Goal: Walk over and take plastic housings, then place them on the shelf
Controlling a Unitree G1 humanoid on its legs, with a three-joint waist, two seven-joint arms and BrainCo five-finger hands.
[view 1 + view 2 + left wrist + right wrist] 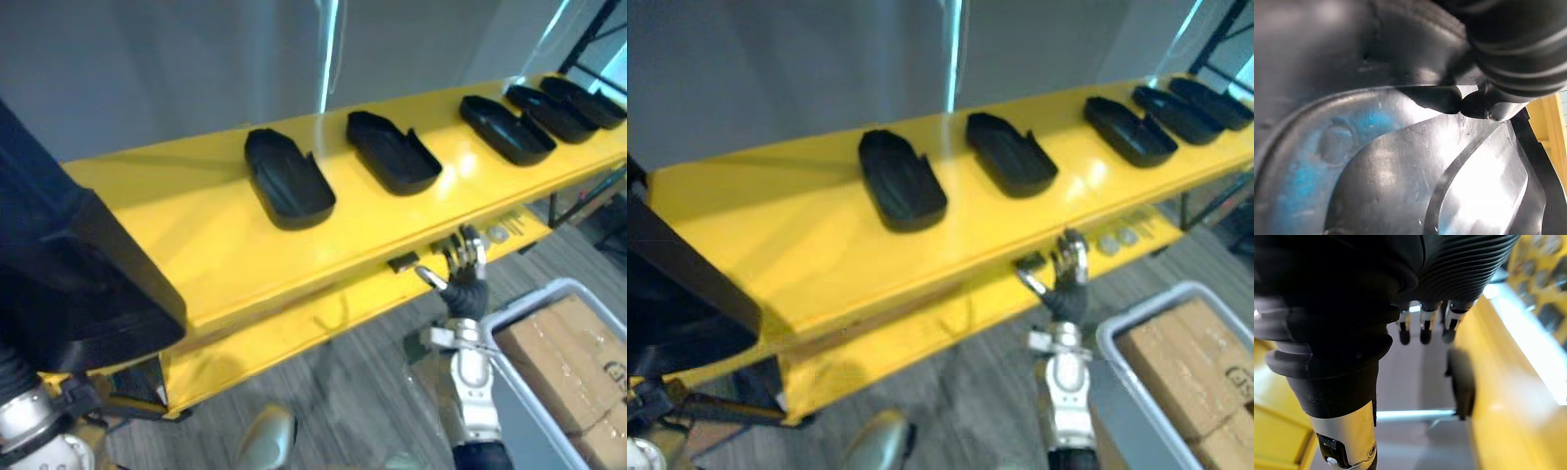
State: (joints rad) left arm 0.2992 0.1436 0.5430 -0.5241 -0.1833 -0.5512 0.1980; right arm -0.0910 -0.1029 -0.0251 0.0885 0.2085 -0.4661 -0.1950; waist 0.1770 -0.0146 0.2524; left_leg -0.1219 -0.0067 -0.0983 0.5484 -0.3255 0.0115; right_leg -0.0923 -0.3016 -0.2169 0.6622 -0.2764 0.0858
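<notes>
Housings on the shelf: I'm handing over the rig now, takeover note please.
The left hand has a sixth housing right against it, up at the left end of the yellow shelf.
The right hand is open and empty, low by the shelf's front edge.
Done: five housings in a row on the shelf.
Left: set the sixth in the free space at the left.

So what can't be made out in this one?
Left hand: its hold is hidden by the held housing, eye and left wrist views.
Shelf: far end cut off by the right edge, eye views.
Boxes in the bin: cut off by the lower right corner, eye views.
</notes>
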